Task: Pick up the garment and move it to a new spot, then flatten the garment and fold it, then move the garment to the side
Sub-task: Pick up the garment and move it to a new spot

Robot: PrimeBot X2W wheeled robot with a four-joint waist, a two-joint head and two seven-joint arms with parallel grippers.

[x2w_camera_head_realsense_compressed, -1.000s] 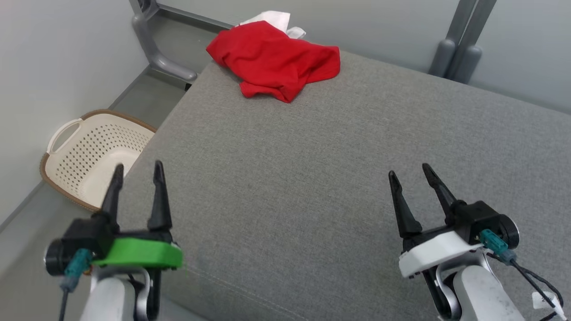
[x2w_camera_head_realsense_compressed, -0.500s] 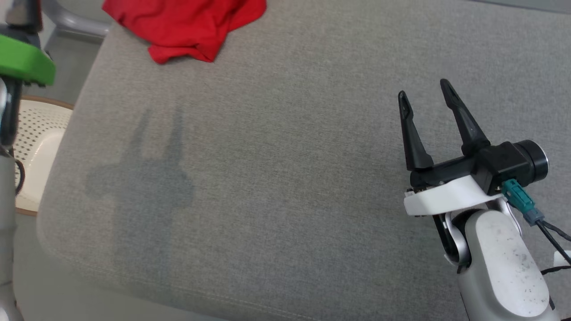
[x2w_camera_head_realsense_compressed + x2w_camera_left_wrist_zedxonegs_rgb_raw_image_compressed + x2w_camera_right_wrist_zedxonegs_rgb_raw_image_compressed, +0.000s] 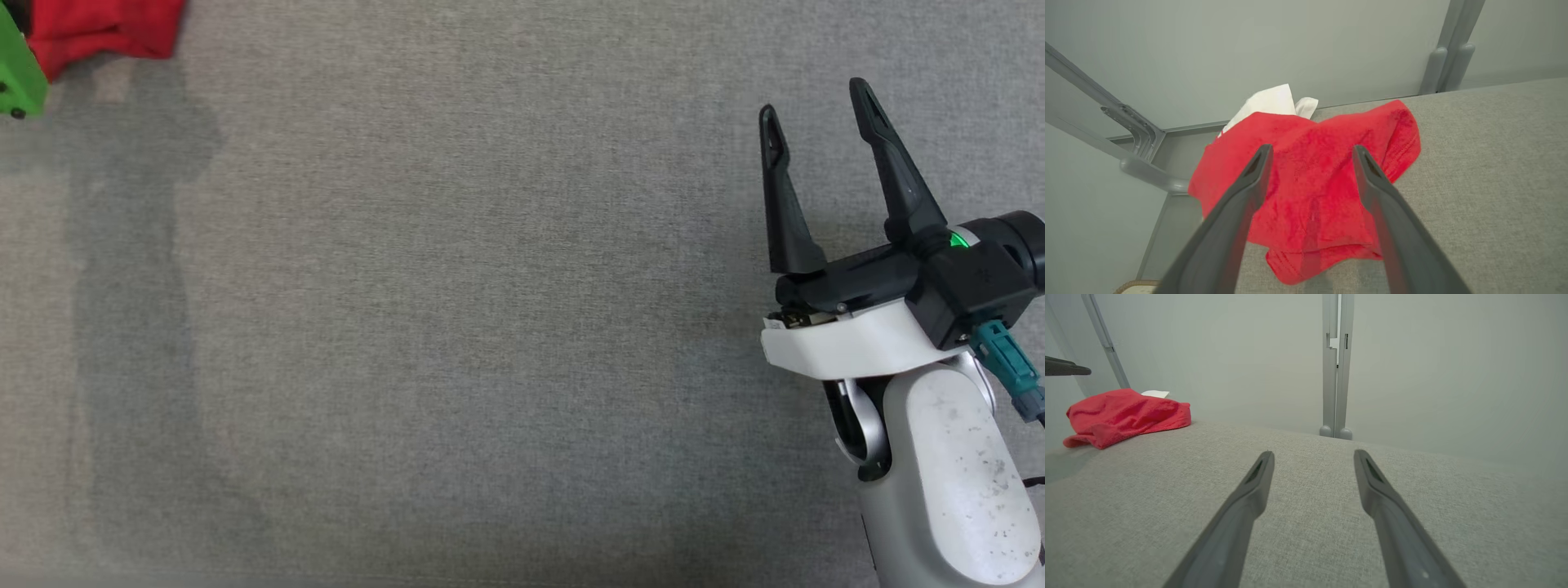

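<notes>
A broad grey cushion [image 3: 457,310] stretches below the robot. A crumpled red garment [image 3: 1314,192] lies at its far left corner, near the wall, one side reaching past the cushion's edge. The right gripper [image 3: 815,100] hangs over bare fabric well apart from the garment, fingers spread and released. The left gripper [image 3: 1311,148] points at the garment, fingers likewise spread, gripping nothing. A white cloth [image 3: 1267,102] peeks out behind the garment.

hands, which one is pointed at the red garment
The left hand: its fingers frame the red garment; the right hand points over grey cushion.
</notes>
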